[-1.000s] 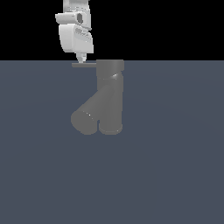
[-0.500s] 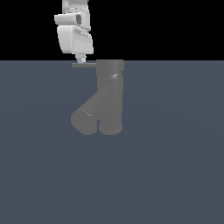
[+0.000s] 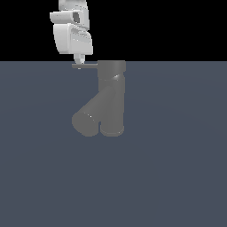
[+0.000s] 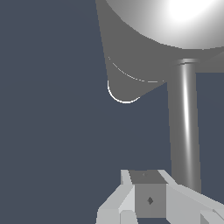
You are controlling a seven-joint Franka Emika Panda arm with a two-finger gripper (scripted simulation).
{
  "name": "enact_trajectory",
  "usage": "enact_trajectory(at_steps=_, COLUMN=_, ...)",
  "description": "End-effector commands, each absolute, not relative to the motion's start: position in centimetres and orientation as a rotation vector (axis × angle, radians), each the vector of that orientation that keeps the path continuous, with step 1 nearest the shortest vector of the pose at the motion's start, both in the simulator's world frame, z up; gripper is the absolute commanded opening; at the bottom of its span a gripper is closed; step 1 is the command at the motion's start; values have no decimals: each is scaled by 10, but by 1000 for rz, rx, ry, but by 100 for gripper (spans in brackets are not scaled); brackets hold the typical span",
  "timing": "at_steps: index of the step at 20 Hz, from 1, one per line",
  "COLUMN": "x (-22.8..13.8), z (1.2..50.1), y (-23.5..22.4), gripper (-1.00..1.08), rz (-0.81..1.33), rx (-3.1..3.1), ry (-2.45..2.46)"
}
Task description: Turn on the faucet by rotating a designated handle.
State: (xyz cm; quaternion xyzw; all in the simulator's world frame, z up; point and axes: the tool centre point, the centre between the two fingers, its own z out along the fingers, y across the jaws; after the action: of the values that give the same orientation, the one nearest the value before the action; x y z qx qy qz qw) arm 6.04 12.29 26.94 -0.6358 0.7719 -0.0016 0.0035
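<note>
Contact step: the gripper (image 3: pixel 79 64), its finger spacing unreadable, sits at the outer end of the handle (image 3: pixel 87 66) projecting from the cap of the faucet (image 3: pixel 111 98) mid-floor; next, a sideways push should swing the rod around the cap.

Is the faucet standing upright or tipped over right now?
Upright: the faucet stands vertical on its base, cap on top, with the handle sticking out level below the tool.

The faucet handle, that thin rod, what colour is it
Plain grey, no pattern. The handle shows best in the wrist view, with a bright highlight.
</note>
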Motion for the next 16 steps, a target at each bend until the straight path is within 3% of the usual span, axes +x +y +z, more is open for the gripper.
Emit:
enact_trajectory(at_steps=1, x=50, z=269, y=124, gripper=-100, rz=1, rx=-1998, ry=2425)
enact_trajectory(at_steps=16, x=9, z=269, y=129, gripper=-100, rz=0, rx=-1997, ry=2425)
